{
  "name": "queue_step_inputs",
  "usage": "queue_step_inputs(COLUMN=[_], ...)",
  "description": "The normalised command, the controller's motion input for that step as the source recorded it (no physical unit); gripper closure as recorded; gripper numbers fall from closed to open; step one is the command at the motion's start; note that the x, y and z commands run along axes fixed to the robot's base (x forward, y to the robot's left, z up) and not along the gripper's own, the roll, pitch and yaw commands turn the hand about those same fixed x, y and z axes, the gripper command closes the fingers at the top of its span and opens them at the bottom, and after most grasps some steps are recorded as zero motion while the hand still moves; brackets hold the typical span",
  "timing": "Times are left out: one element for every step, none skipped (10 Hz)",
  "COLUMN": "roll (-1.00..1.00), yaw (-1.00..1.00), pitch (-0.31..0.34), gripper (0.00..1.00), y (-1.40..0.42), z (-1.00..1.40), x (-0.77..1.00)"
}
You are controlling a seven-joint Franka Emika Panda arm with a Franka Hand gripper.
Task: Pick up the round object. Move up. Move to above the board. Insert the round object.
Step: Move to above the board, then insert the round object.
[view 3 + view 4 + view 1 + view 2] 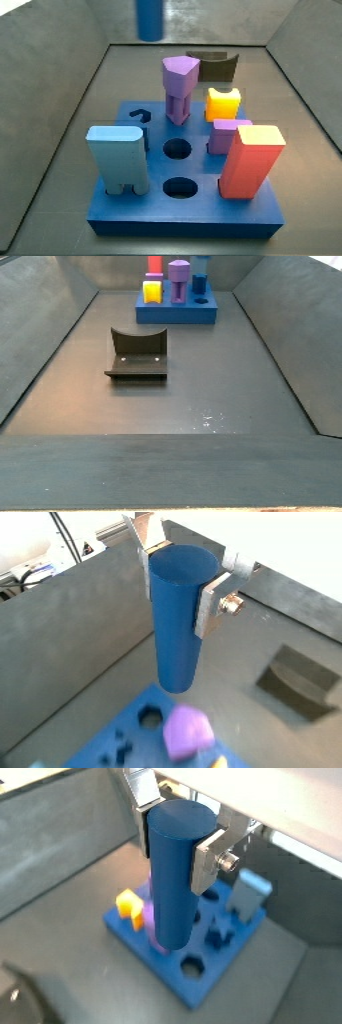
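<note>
My gripper [177, 607] is shut on the round object [175, 622], a tall smooth blue cylinder peg, held near its upper end; both wrist views show this [174, 863]. The peg hangs upright in the air, its lower end over the board [114, 747], a thick blue block with holes. In a wrist view the peg [178, 873] stands over the board's middle [201, 983]. In a side view only the peg's lower part [148, 20] shows, high behind the board [187, 215]; the gripper is out of frame there. Two round holes [177, 149] are open.
On the board stand a purple peg [179, 85], a yellow peg [222, 103], a light-blue block [116, 155] and an orange-red block [254, 160]. The dark fixture [138, 356] stands on the floor beyond the board. Grey walls enclose the floor.
</note>
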Motion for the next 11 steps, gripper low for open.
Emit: queue_step_inputs(roll=[0.09,0.09,-0.03,-0.03,-0.04,-0.04,-0.03,-0.01,0.00,0.00,0.00], yaw=[0.01,0.01,0.00,0.00,0.00,0.00,0.00,0.00,0.00,0.00,0.00], pitch=[0.142,0.104,-0.001,-0.003,-0.019,-0.029,-0.060,-0.101,-0.117,-0.104,-0.099], gripper=[1.00,1.00,1.00,1.00,1.00,1.00,1.00,1.00,1.00,1.00,1.00], y=[-0.47,-0.21,0.00,0.00,-0.01,-0.14,-0.26,-0.41,-0.51,-0.58,-0.59], z=[0.19,0.09,0.00,0.00,-0.02,-0.05,-0.12,-0.27,-0.36,-0.41,-0.44], x=[0.48,0.24,0.00,0.00,0.00,0.00,0.00,0.05,0.04,0.12,0.21])
